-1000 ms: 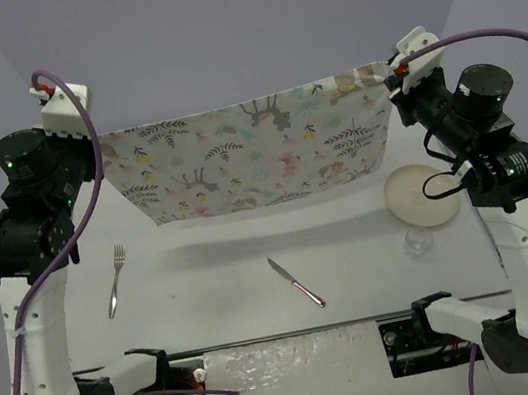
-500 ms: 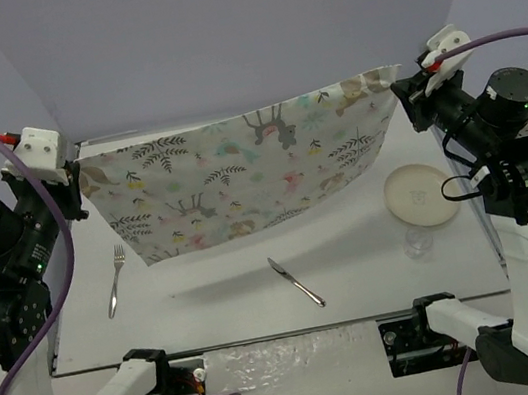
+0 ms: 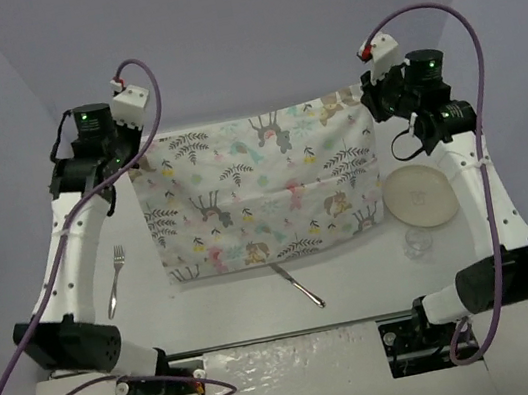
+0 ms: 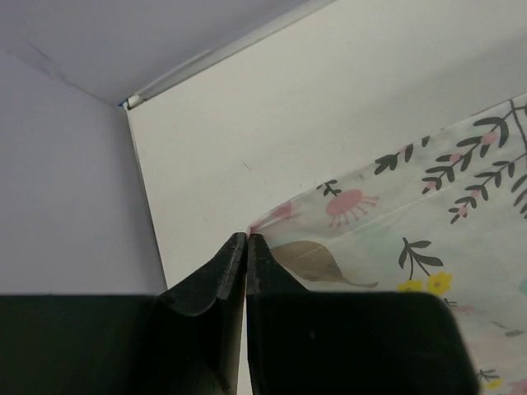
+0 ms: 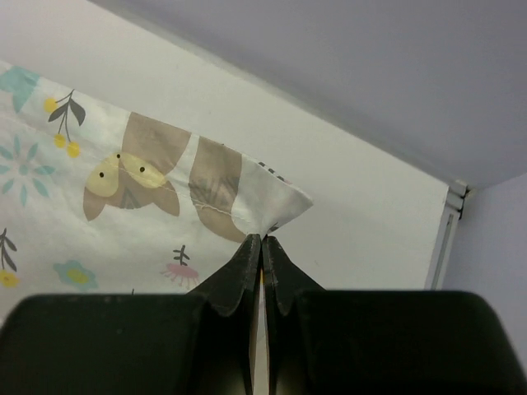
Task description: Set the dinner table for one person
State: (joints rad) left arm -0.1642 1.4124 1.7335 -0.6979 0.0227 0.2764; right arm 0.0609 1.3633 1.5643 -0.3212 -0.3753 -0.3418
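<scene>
Your left gripper (image 4: 246,237) and right gripper (image 5: 261,239) clamp far corners of the spread mat (image 3: 263,192); plate (image 3: 423,195), fork (image 3: 116,281) and knife (image 3: 297,284) await placing.

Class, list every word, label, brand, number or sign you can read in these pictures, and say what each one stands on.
No readable text in any view.
cloth mat: printed animals and plants only, no letters.
plate: a faint mark near its centre, too small to read.
fork and knife: no markings can be made out.

Off-white dinner table (image 3: 230,299), pastel animal-and-leaf print mat (image 3: 263,190), cream plate (image 3: 423,195)
</scene>
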